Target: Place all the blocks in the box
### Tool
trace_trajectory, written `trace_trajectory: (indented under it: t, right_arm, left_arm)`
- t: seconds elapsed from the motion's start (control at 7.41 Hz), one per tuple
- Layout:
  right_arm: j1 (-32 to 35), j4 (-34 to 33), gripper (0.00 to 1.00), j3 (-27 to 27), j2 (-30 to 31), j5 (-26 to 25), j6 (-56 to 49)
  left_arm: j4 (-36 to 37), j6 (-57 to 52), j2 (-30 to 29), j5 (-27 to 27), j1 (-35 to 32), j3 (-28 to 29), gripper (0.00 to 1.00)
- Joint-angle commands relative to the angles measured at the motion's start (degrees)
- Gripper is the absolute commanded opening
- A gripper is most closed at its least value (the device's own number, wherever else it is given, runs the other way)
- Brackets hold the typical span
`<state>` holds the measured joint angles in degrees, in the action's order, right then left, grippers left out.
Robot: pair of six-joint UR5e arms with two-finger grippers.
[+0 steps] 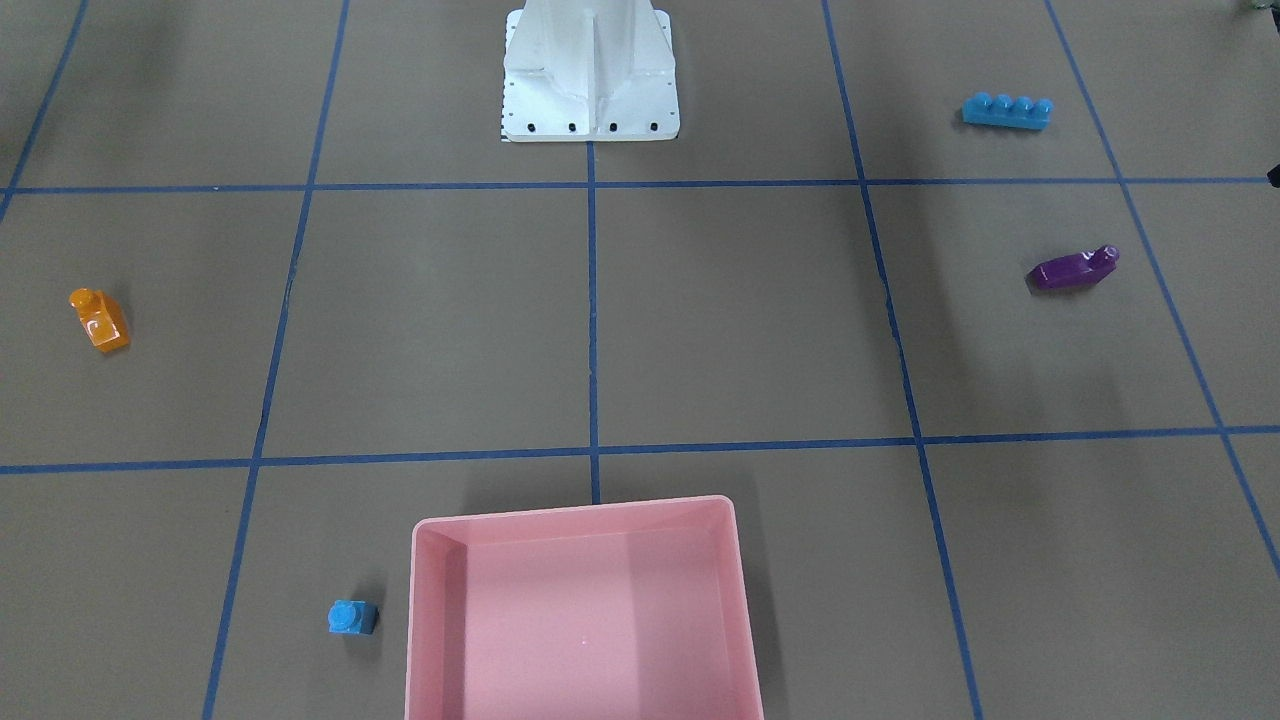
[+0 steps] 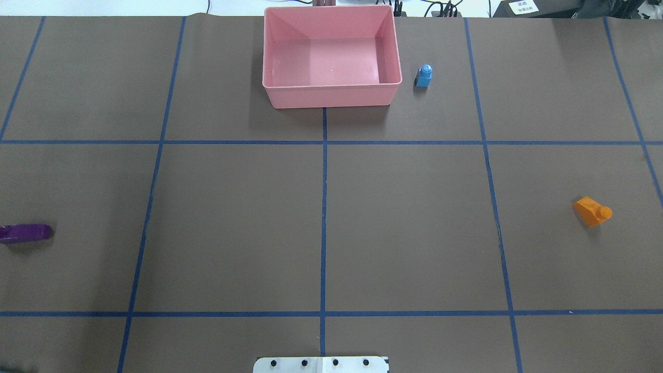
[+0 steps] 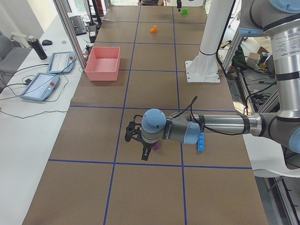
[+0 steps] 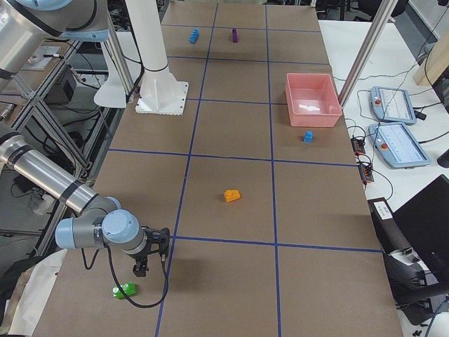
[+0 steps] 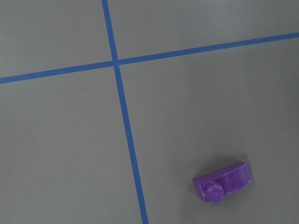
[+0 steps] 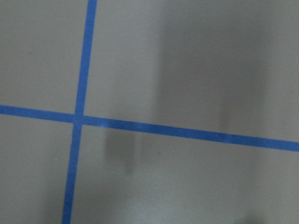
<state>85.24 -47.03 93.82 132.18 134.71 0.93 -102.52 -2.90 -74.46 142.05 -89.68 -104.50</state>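
The pink box [image 2: 331, 96] stands at the table's far middle and also shows in the front view [image 1: 575, 511]. The tiny blue block [image 2: 424, 76] stands just right of it. The orange sloped block [image 2: 593, 211] lies at mid right. The purple sloped block [image 2: 25, 232] lies at the left edge, and the left wrist view shows it at lower right [image 5: 223, 182]. The long blue block [image 1: 1007, 110] lies near the robot's left. The green block [image 4: 127, 289] lies by my right gripper [image 4: 151, 265]. My left gripper [image 3: 136, 146] hovers beside the purple block. I cannot tell whether either gripper is open or shut.
The white metal base [image 1: 590, 100] stands at the robot's side of the table, in the middle. Blue tape lines [image 2: 323, 207] divide the brown tabletop into squares. Control pendants [image 3: 40, 86] lie on a side table beyond the box.
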Motion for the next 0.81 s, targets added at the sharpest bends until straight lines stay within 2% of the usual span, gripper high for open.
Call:
trace_trajectory:
  t: [0.0,0.27,0.4,0.68]
  right_arm:
    - [1.2,1.9,1.0,-2.7,-0.8,-1.7,0.4]
    - [1.2,2.5,1.0,-5.8,-1.0,-1.9,-0.4]
    - [1.2,2.1,1.0,-6.9,-2.6,-3.9,-1.0]
    - [1.2,1.8,1.0,-12.8,-5.7,-5.5,-9.9]
  left_arm:
    - [-0.4,0.0,0.2,0.1,0.0,0.0,1.0]
    - [-0.4,0.0,0.2,0.1,0.0,0.0,1.0]
    - [-0.4,0.0,0.2,0.7,0.0,0.0,1.0]
    - [-0.4,0.1,0.2,1.7,0.0,0.0,1.0]
